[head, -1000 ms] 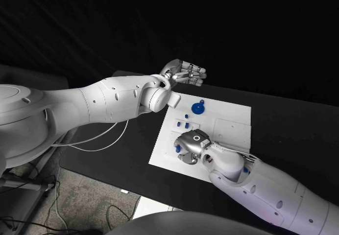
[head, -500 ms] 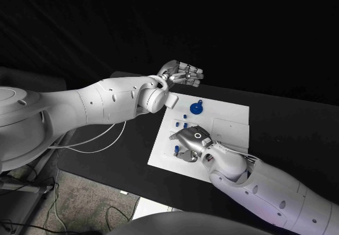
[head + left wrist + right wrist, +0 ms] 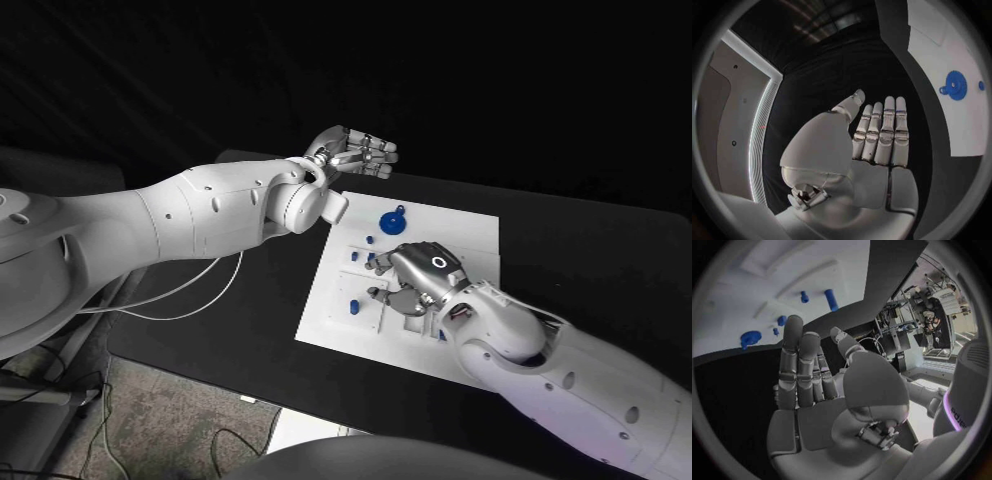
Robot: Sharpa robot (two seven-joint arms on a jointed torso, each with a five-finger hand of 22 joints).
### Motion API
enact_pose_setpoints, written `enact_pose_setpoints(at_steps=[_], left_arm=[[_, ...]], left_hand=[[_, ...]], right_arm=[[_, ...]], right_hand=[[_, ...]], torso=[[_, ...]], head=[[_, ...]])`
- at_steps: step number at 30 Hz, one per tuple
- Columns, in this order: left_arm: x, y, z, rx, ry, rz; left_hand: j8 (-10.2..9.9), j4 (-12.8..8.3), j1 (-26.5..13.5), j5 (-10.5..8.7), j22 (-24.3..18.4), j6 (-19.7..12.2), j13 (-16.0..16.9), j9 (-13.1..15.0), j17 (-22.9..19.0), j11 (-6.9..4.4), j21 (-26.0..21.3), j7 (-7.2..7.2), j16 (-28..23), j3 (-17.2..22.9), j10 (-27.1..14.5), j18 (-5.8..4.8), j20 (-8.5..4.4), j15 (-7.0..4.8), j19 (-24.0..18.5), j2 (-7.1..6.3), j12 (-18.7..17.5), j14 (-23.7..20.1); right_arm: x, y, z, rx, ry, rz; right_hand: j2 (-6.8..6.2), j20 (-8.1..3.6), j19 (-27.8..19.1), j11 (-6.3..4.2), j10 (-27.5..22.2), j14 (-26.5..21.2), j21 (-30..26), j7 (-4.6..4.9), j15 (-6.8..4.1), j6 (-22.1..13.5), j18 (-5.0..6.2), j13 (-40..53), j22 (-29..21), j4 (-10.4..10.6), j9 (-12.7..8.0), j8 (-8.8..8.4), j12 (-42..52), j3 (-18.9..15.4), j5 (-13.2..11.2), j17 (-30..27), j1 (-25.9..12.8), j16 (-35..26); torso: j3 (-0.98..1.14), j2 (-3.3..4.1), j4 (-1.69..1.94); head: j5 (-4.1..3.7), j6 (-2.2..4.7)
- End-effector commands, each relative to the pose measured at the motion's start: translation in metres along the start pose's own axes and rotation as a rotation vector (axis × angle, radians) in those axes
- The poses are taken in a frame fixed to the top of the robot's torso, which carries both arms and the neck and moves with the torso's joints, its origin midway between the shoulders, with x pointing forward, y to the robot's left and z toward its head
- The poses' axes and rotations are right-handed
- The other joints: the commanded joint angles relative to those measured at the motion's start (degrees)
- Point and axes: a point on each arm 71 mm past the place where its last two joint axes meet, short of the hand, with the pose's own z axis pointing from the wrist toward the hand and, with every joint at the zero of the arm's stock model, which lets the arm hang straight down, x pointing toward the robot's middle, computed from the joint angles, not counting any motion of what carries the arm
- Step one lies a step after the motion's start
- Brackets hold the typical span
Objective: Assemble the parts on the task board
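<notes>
Right robot hand farther across task board

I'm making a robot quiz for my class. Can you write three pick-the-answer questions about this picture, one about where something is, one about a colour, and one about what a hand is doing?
1. Where is the right hand?
A. Over the task board
B. Off the table, by the floor
C. Touching the left hand

2. What colour is the round gear on the board?
A. Red
B. Blue
C. Yellow

3. What is the left hand doing?
A. Squeezing the gear
B. Pressing flat on the board
C. Holding nothing, beyond the board's far edge

Answers:
1. A, the head view shows it above the white plate.
2. B, it looks blue in the head view and the left wrist view.
3. C, the left wrist view shows its fingers straight and its palm bare.
</notes>
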Motion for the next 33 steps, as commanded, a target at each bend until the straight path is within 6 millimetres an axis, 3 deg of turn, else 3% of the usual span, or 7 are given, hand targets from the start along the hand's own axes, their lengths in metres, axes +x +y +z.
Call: enact_pose_setpoints(at_steps=[1,6,11,14,19,25,33], left_arm=[[-0.003,-0.001,-0.002,0.01,0.015,-0.011],[-0.012,0.0,-0.007,0.016,0.0,-0.007],[-0.02,0.003,-0.013,0.013,-0.01,-0.006],[-0.022,0.005,-0.016,0.009,-0.023,0.0],[-0.025,0.009,-0.022,0.004,-0.039,0.0],[-0.025,0.012,-0.025,0.005,-0.031,-0.013],[-0.02,0.013,-0.027,0.009,0.011,-0.034]], left_hand=[[0.1,-0.1,0.0,-0.14,-0.1,-0.1,0.0,0.0,0.0,-0.21,0.4,-0.08,-0.3,-0.2,0.2,0.89,0.27,-0.06,0.2,0.35,0.2,0.0],[0.1,-0.1,-0.2,-0.07,0.0,0.1,-0.1,0.0,0.0,-0.89,0.5,-0.58,-0.3,0.3,1.8,0.72,0.04,-0.32,0.3,0.37,0.2,0.3],[0.1,0.1,-0.5,-0.12,0.2,0.0,-0.1,0.0,0.1,-1.39,0.7,-0.56,-0.3,1.3,3.5,0.42,-0.33,-0.7,0.4,0.12,0.1,1.3],[0.1,0.3,-0.9,-0.28,0.3,0.0,-0.1,0.0,0.1,-1.44,0.9,-0.54,-0.2,1.5,3.7,0.36,-0.56,-0.88,0.7,-0.15,0.2,1.8],[0.2,2.9,-1.6,1.45,-1.0,-0.6,0.0,0.1,0.2,-1.16,0.4,-0.86,-0.2,-6.1,2.0,0.44,-0.22,-0.68,1.8,-0.46,0.2,2.2],[0.1,5.1,-1.1,1.74,-4.3,-2.6,0.0,0.0,0.3,-0.76,0.0,-0.65,-0.2,-17.3,0.5,0.52,0.28,-0.24,2.4,0.28,0.2,1.4],[-0.1,9.0,-3.2,2.07,-7.8,-7.4,0.0,-0.2,0.1,-0.61,0.3,-0.63,-0.3,-17.2,-2.0,1.1,0.98,0.41,2.5,-2.58,0.2,-0.4]], right_arm=[[-0.013,-0.02,-0.013,0.059,0.024,0.126],[-0.03,-0.063,-0.038,0.233,0.102,0.294],[-0.039,-0.097,-0.061,0.41,0.203,0.419],[-0.042,-0.109,-0.07,0.503,0.249,0.449],[-0.039,-0.126,-0.086,0.68,0.366,0.496],[-0.027,-0.129,-0.093,0.793,0.521,0.586],[-0.013,-0.122,-0.083,0.821,0.608,0.649]], right_hand=[[0.31,-1.04,2.2,-1.3,4.0,0.1,0.0,-0.74,-0.94,1.9,-1.54,0.6,0.1,-0.2,0.2,0.14,0.0,0.3,-0.9,0.3,-0.8,-0.1],[1.64,-3.2,2.3,-4.15,10.4,0.8,0.7,-2.15,-2.9,5.1,-3.77,10.4,0.1,0.8,0.5,0.19,9.5,-4.4,-3.0,0.7,-1.2,-0.8],[3.62,-3.75,2.1,-4.74,0.1,0.8,3.9,-2.89,-3.18,5.2,-4.26,38.4,1.8,3.5,1.5,0.06,33.2,-8.2,-2.5,4.4,-2.1,2.1],[6.02,-3.81,2.1,-4.94,0.3,0.7,4.1,-3.43,-3.31,5.4,-4.24,41.2,2.1,5.2,2.0,0.09,34.9,-5.8,-9.1,5.7,-3.1,3.0],[0.86,-3.67,1.9,-4.94,1.9,0.1,5.6,-2.77,-3.01,4.7,-3.93,54.2,4.0,7.2,3.5,0.25,43.7,7.9,-11.6,14.7,-6.9,8.9],[-0.93,-3.37,1.5,-4.09,3.0,0.5,7.1,-2.14,-2.69,1.9,-3.41,59.9,6.0,11.5,3.6,0.04,47.9,3.5,-12.2,21.6,-10.7,13.7],[-0.79,-3.19,1.3,-3.88,3.5,0.8,12.2,-1.9,-2.51,0.5,-3.39,63.1,12.0,15.2,3.3,0.2,49.3,-2.4,-12.2,24.9,-9.8,14.8]], torso=[[0.12,-0.3,-0.73],[0.39,-0.57,-1.31],[0.78,-0.96,-1.98],[0.89,-1.17,-2.21],[0.98,-1.61,-2.69],[0.99,-1.91,-2.86],[0.71,-2.06,-2.71]], head=[[-0.96,0.08],[-2.67,0.44],[-4.38,0.39],[-5.2,0.4],[-6.19,0.39],[-6.96,0.31],[-7.21,0.22]])
